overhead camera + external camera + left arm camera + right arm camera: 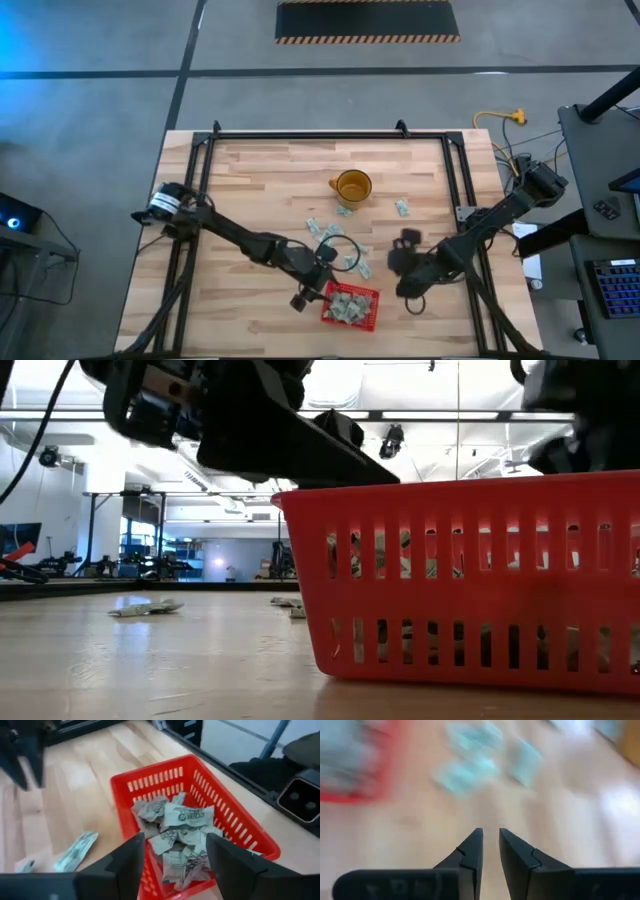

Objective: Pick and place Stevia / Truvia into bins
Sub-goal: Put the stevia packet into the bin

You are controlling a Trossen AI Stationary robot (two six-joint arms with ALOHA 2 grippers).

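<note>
Many packets in red basket; print unreadable; left gripper spread, right gripper narrowly parted.

Left gripper beside red basket

Glossy red slotted-plastic basket of crumpled paper packets — pale, smooth-grained wood tabletop — translucent amber mug
</note>
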